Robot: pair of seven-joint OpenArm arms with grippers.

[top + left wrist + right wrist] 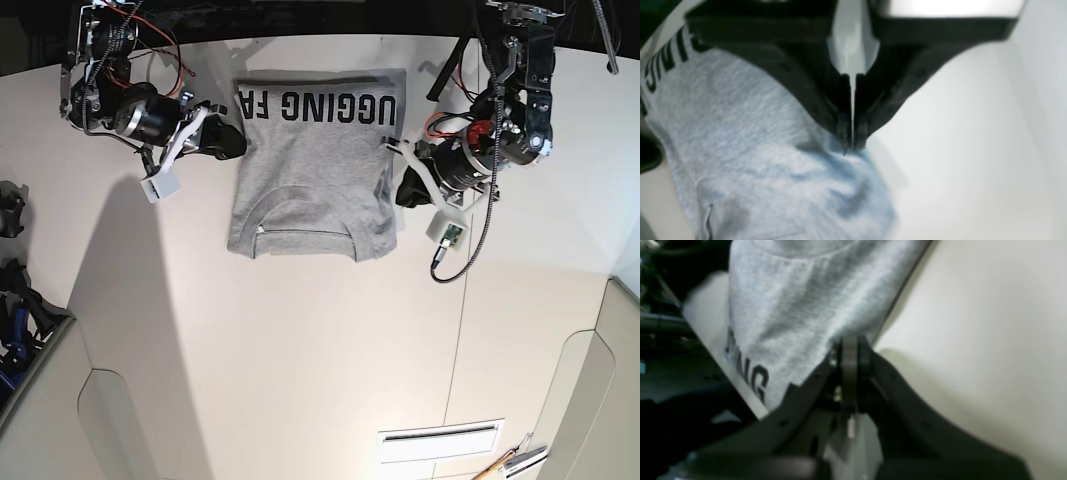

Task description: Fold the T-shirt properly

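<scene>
The grey T-shirt (310,170) lies flat at the far middle of the white table (300,350), sides folded in. Its black lettering runs along the far hem and the collar faces the near side. My left gripper (405,188) sits at the shirt's right edge. In the left wrist view its fingertips (850,146) are shut and empty above the T-shirt (740,133). My right gripper (233,141) is at the shirt's left edge. In the right wrist view the right gripper (849,343) is shut and empty above the border of the T-shirt (800,300).
The table's far edge runs just behind the lettered hem. Black and blue gear (15,300) sits off the table's left side. A slotted vent (440,440) and some pencils (510,463) lie at the near right.
</scene>
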